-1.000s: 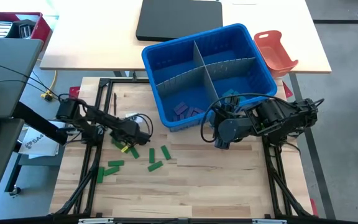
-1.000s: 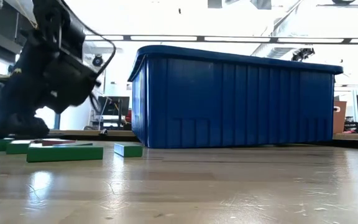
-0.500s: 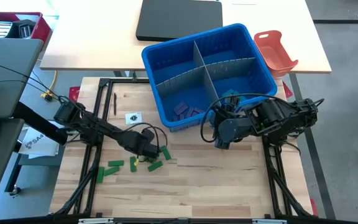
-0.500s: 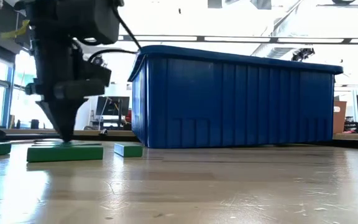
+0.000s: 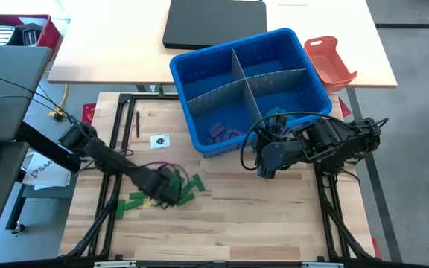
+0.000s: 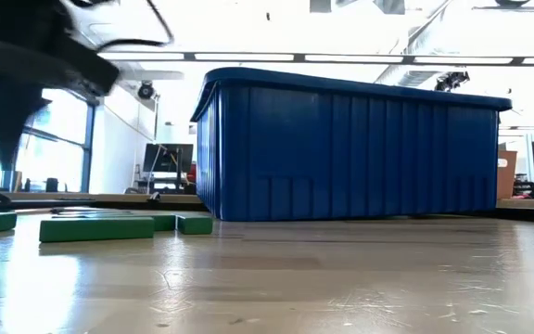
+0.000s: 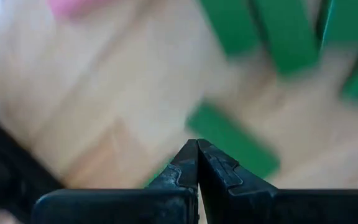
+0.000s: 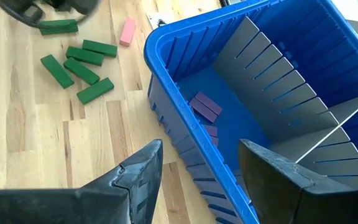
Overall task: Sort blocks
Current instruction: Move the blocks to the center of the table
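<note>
Since the earlier frame the left gripper (image 5: 164, 195) had slid toward six o'clock over the green blocks (image 5: 185, 190), its fingers together and empty. Farther back, the right gripper (image 5: 265, 165) waited, fingers apart, by the blue bin (image 5: 199, 89) holding purple blocks (image 5: 222, 131).

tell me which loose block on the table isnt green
The pink block. It lies at the edge of the cluster nearest the blue bin; every other loose block on the table is green.
</note>
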You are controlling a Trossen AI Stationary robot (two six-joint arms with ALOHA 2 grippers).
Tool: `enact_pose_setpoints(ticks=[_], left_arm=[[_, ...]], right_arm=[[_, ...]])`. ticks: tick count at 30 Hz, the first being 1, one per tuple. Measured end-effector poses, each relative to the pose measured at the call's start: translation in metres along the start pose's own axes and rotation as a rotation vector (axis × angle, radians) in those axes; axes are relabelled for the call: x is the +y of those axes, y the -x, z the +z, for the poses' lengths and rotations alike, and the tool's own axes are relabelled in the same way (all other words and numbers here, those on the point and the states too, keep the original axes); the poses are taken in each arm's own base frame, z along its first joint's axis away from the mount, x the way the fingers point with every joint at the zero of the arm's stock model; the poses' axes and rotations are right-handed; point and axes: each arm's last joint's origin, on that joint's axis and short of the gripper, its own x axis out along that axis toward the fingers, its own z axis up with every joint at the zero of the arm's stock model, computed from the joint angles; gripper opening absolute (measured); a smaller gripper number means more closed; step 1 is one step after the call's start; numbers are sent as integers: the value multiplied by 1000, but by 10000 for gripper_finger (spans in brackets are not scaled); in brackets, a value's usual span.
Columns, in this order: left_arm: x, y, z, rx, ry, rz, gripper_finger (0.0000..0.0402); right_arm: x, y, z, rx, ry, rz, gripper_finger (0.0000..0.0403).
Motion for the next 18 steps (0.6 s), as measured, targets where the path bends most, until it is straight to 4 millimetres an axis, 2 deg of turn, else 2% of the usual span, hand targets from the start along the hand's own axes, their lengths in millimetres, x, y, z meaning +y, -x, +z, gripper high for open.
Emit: enact_pose_setpoints(ticks=[6, 11, 18], left_arm=[[2, 3, -38, 122, 35, 83, 0], [3, 2, -55, 127, 77, 122, 0], [12, -30, -69, 117, 117, 168, 0]], right_arm=[[0, 0, 0, 0, 2, 0, 204], [0, 0, 0, 0, 3, 0, 204], [0, 0, 0, 0, 1, 0, 204]])
